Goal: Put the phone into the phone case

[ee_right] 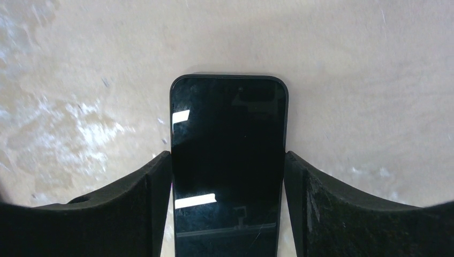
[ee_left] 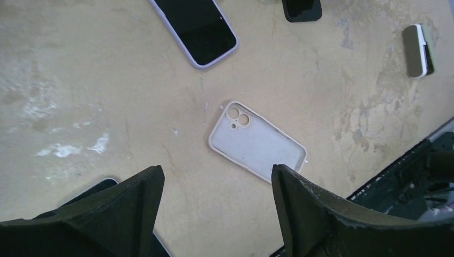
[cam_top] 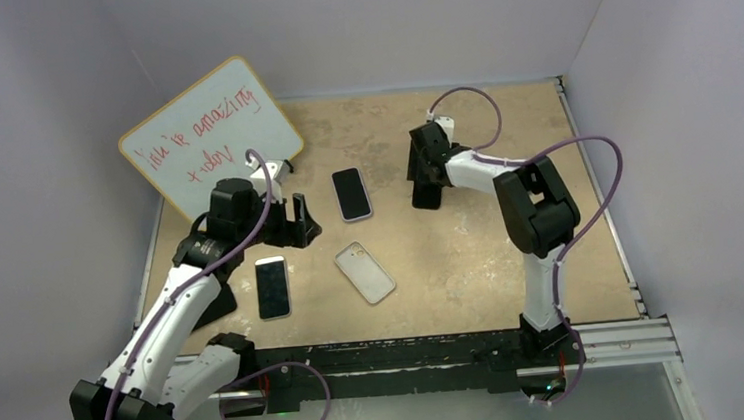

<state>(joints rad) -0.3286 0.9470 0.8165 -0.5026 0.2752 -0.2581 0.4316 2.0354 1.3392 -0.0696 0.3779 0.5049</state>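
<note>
Right hand [ee_right: 227, 160] clasps phone [ee_right: 227, 120], length running straight outward.

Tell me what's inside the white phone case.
Nothing: the case lies open side up, only its bare pale inside and camera holes showing, no phone in it. A finger of the left gripper hides a bit of its near edge.

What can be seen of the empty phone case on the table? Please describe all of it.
The phone case is whitish and looks like soft plastic. It has a raised rim, rounded corners and a camera cut-out with two round holes and a smaller one at one end. It lies flat and slanted near the middle of the table, hollow side up, with nothing inside. Nothing touches it; the open left gripper hovers to the left of it.
</note>
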